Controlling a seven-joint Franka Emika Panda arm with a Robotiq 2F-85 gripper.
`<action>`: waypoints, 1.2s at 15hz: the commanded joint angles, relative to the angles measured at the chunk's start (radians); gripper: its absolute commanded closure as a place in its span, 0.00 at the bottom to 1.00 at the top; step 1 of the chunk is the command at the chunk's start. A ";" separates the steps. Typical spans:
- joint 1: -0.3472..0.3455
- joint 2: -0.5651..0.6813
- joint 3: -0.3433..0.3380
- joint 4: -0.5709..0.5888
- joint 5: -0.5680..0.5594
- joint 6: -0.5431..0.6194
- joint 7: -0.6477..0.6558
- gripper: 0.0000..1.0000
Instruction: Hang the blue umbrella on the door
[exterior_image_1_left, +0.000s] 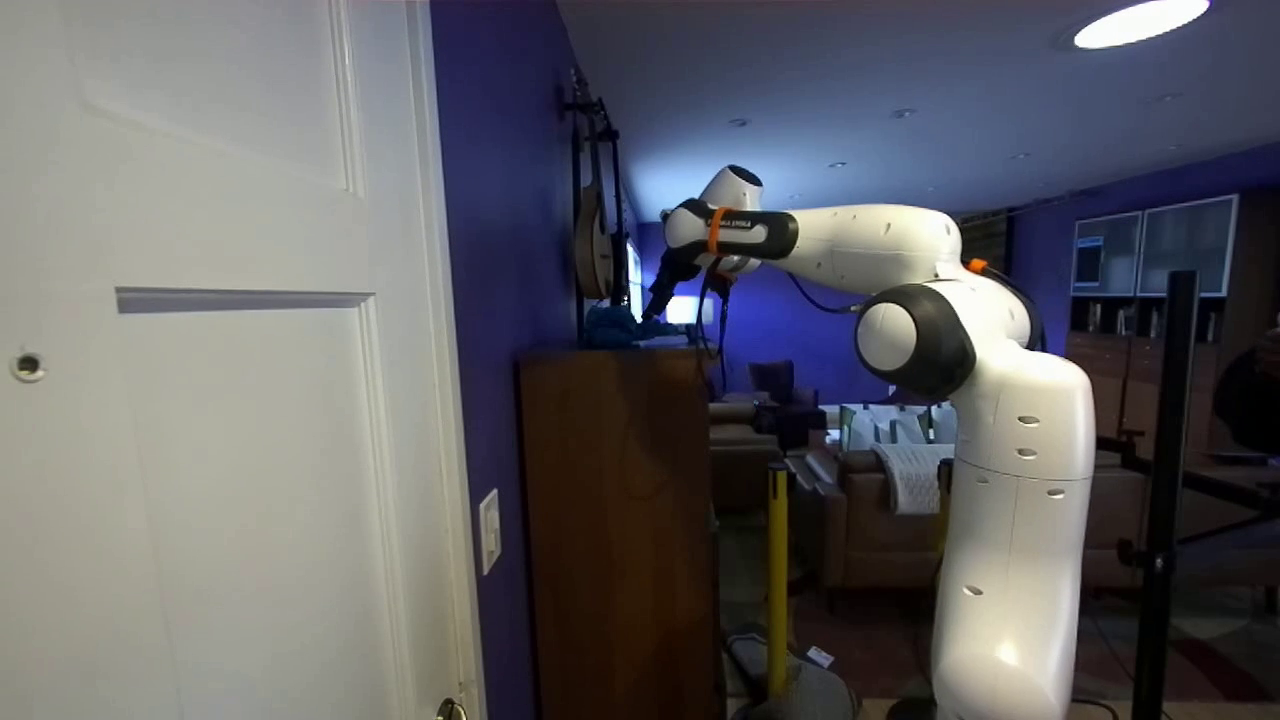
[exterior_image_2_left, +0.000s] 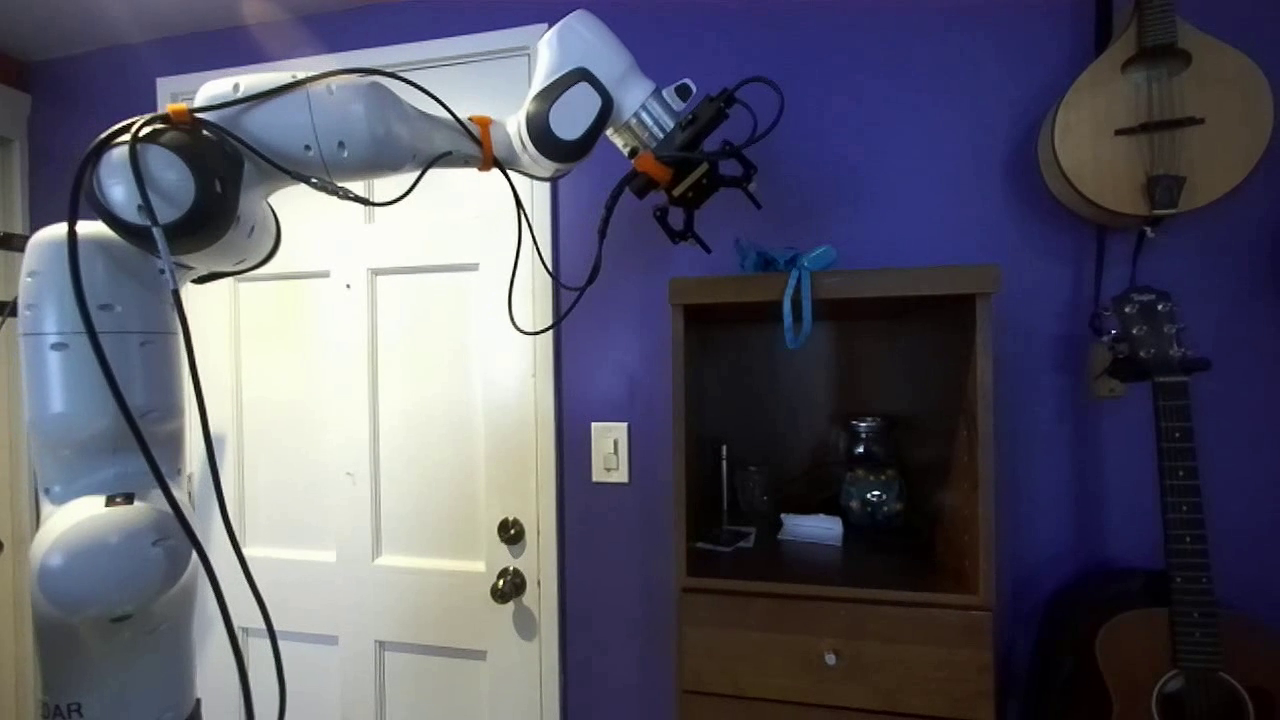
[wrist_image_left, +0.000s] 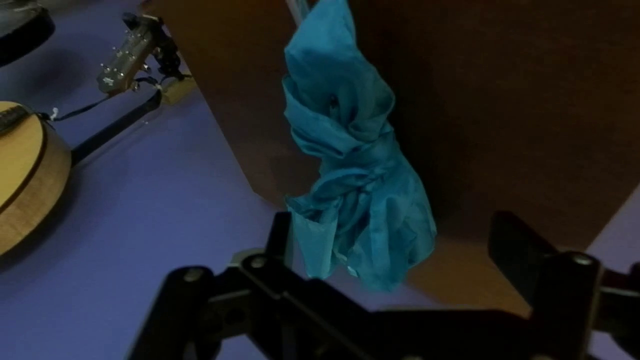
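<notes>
Looking dark in an exterior view, the crumpled blue fabric umbrella (exterior_image_1_left: 610, 327) is lying atop the brown wooden cabinet (exterior_image_1_left: 620, 520), right of the white panelled door (exterior_image_1_left: 240, 430). In an exterior view, the black two-fingered gripper (exterior_image_2_left: 733, 228) is hanging above and left of it, not touching, and the umbrella's slim blue loop (exterior_image_2_left: 796, 341) is drooping over the cabinet's near edge (exterior_image_2_left: 900, 283). In the wrist view, the fingers (wrist_image_left: 520, 260) are standing apart, grasping nothing; the thin cloth (wrist_image_left: 345, 125) is bunching softly, probably weighing little and slipping easily. Its twisted waist (wrist_image_left: 367, 162) is seemingly offering the best hold, leaving the loop free.
</notes>
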 joint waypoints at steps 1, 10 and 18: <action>-0.073 0.099 0.010 0.099 0.041 -0.018 -0.066 0.00; -0.232 0.244 0.083 0.271 0.237 -0.181 -0.263 0.00; -0.318 0.362 0.168 0.421 0.271 -0.314 -0.295 0.62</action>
